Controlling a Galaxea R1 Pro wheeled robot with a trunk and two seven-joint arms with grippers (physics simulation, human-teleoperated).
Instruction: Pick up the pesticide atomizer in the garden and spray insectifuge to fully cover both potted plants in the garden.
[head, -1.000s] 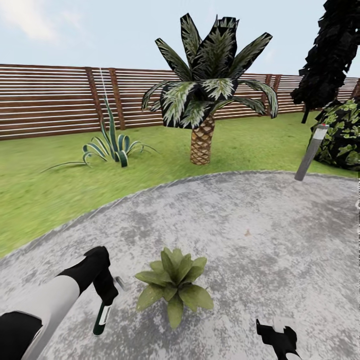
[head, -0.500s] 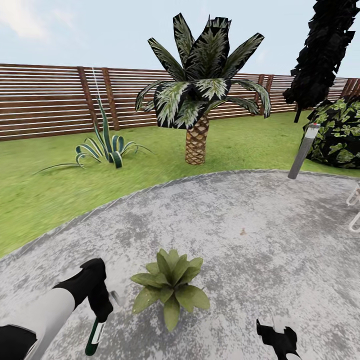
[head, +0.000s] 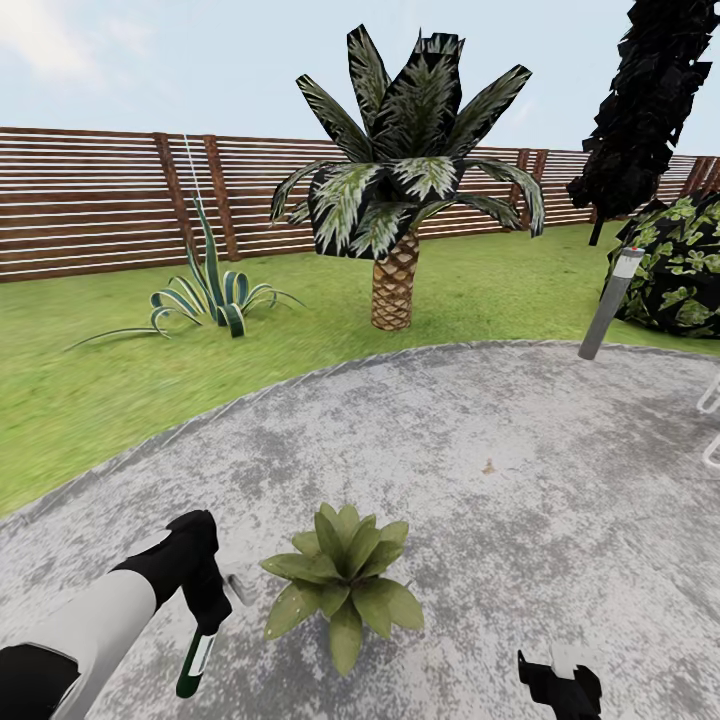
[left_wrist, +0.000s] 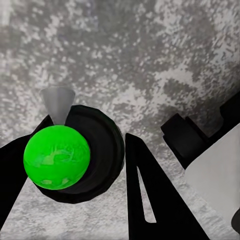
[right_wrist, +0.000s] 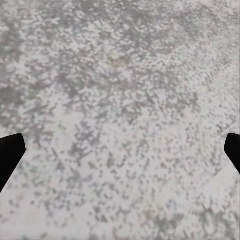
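The left claw (head: 212, 612) grips the pesticide atomizer (head: 196, 660), hanging bottom-down, just left of the potted plant (head: 343, 582). The right claw (head: 560, 690) is open, farther off.

Palm (head: 405, 200) on lawn, striped agave (head: 215, 290) near slatted fence (head: 90, 200), grey lamp post (head: 610, 305)

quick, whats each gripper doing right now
Left gripper: shut on the pesticide atomizer.
Right gripper: open, holding nothing, over the patio.

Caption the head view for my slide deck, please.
Left gripper holds the pesticide atomizer beside a potted plant on the patio.
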